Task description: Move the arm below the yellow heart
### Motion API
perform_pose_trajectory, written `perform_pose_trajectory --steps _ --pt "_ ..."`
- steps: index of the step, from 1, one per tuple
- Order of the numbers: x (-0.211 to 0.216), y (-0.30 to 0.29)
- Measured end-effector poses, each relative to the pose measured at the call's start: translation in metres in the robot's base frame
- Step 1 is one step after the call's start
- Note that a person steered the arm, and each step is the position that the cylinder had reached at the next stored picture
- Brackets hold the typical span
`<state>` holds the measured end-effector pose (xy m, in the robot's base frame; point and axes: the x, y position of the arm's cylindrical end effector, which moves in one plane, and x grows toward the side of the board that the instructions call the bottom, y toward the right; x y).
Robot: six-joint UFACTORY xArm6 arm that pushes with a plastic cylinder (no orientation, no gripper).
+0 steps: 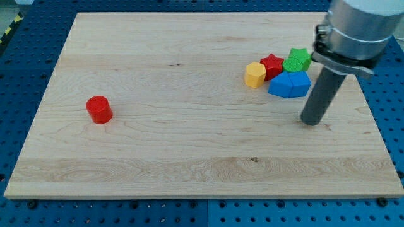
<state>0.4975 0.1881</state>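
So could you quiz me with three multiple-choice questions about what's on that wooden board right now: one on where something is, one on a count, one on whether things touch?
1. Where is the red cylinder block?
A. alone at the view's left
B. among the cluster
C. under the rod

2. How many blocks are on the wooden board?
A. three
B. five
C. seven

3. My tip is:
A. pressing on the yellow block
B. apart from the blocks, right of and below the blue blocks
C. out of view

Answers:
A, it sits far from the others.
C, red cylinder, yellow, red star, green star, green round block, two blue blocks.
B, bare wood shows between tip and blue blocks.
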Motion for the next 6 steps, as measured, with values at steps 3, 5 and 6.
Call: perform_pose_trajectory --steps 3,5,6 --pt "-0.039 0.037" --pt "-0.052 0.046" --pt "-0.064 0.014"
